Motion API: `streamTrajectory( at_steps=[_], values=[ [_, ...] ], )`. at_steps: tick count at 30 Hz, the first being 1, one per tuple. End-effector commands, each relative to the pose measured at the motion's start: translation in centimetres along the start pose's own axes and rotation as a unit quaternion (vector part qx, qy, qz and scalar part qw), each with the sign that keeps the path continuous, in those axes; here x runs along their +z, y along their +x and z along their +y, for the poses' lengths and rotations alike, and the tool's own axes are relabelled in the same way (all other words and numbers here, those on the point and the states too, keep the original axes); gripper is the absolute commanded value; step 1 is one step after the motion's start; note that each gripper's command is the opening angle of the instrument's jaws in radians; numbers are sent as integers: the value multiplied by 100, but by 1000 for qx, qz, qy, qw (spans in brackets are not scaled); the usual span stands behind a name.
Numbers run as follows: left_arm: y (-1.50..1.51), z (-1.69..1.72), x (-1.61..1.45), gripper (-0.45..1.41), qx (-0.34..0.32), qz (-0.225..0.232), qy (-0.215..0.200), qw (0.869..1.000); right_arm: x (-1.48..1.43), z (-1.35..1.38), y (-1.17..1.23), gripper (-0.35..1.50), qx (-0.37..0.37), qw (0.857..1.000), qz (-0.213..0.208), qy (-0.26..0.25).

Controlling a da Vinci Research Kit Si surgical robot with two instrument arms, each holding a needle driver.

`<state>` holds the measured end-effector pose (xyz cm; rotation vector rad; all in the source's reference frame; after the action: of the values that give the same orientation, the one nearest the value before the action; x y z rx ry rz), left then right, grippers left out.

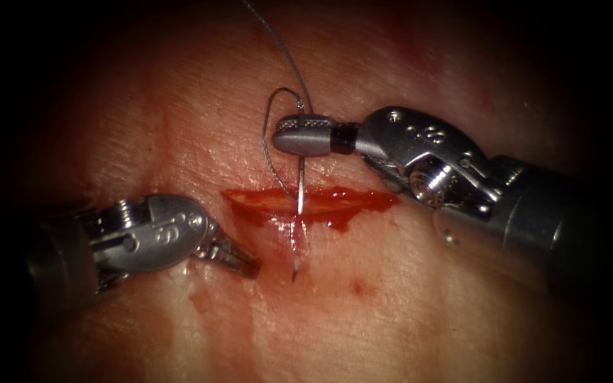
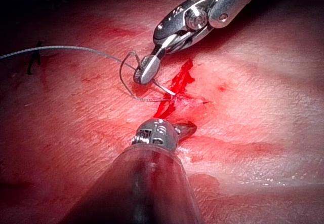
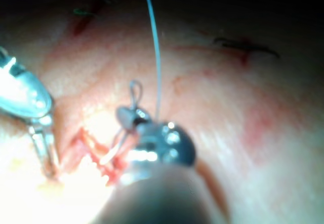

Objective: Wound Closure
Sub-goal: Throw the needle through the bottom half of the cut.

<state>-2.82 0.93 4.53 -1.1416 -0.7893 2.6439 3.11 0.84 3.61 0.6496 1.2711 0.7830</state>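
Note:
The tissue (image 1: 143, 128) has a short cut (image 1: 349, 198) wet with red fluid. My right tool (image 1: 282, 135) is shut on the curved needle (image 1: 299, 177) near its thread end, just above the cut. The needle enters the cut's left part, runs under the near edge, and its tip (image 1: 294, 273) pokes out of the tissue below. Thread (image 1: 285, 53) loops beside the right jaws and runs up out of view. My left tool (image 1: 239, 259) rests left of the tip, jaws slightly open and holding nothing. In the left wrist view the right tool (image 2: 147, 72) holds the needle (image 2: 164, 88) over the cut.
Red fluid (image 1: 335, 213) pools along the cut, and a small red spot (image 1: 360, 287) marks the tissue below it. Dark cut ends of thread (image 2: 34, 59) from an earlier stitch stand on the tissue, and another dark stitch (image 3: 243, 44) lies farther off.

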Motion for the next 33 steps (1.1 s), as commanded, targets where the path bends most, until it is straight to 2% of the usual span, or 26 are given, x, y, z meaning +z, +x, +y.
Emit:
streamTrajectory(
  at_steps=[1, 7, 11, 21, 23, 24, 25, 26, 27, 29, 33],
  values=[
    [1, -7, 3, -42, 2, 1, 0, 1000, 9, 3, -3, -35, 33, 999, -1, 8],
    [0, -7, 2, -42, 2, 1, 0, 1000, 8, -3, -14, -35, 122, 992, -6, 20],
    [0, -7, 2, -42, 3, 1, -1, 1000, 9, -11, -17, -35, 154, 988, -11, 25],
    [0, -8, 2, -42, 3, 5, 0, 1000, 15, -28, -35, -35, 198, 977, -36, 67],
    [0, -9, 2, -42, 2, 8, 0, 1000, 15, -27, -35, -35, 197, 978, -33, 61],
    [1, -9, 2, -42, -1, 10, 1, 1000, 15, -25, -33, -13, 200, 978, -27, 52],
    [1, -9, 2, -42, 2, 11, 1, 1000, 14, -23, -31, 16, 178, 983, -21, 41],
    [1, -10, 2, -42, 5, 14, 2, 1000, 13, -20, -30, 34, 152, 988, -19, 34],
    [1, -10, 3, -38, 11, 18, 3, 1000, 12, -16, -28, 39, 100, 995, -19, 23],
    [1, -9, 3, -32, 19, 28, 6, 999, 9, -8, -24, 76, 37, 999, -25, 6],
    [0, -5, 3, -20, 45, 63, 16, 997, -17, 23, -9, 123, -22, 998, -13, -50]
  ],
)
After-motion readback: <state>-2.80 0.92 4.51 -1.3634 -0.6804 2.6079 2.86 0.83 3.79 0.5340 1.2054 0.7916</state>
